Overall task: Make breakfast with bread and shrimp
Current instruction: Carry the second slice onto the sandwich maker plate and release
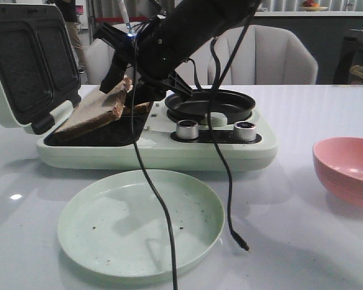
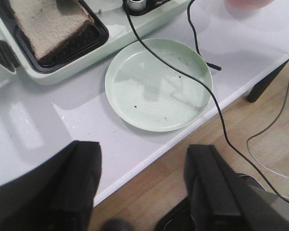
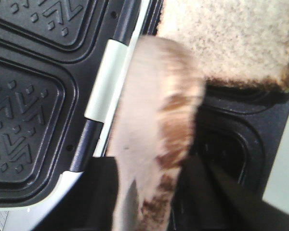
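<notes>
Black right gripper (image 1: 122,90) angled down over the sandwich maker (image 1: 157,148), pinching a tilted bread slice (image 1: 97,109).

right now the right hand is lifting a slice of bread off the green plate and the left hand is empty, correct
Not quite. The right hand is lowering the slice of bread into the sandwich maker, not lifting it off the green plate, which holds only crumbs. The front view shows this. The left hand is indeed empty.

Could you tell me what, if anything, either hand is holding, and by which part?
The right hand grips a bread slice by its crust edge, tilted over the sandwich maker. The left hand is open, holding nothing.
</notes>
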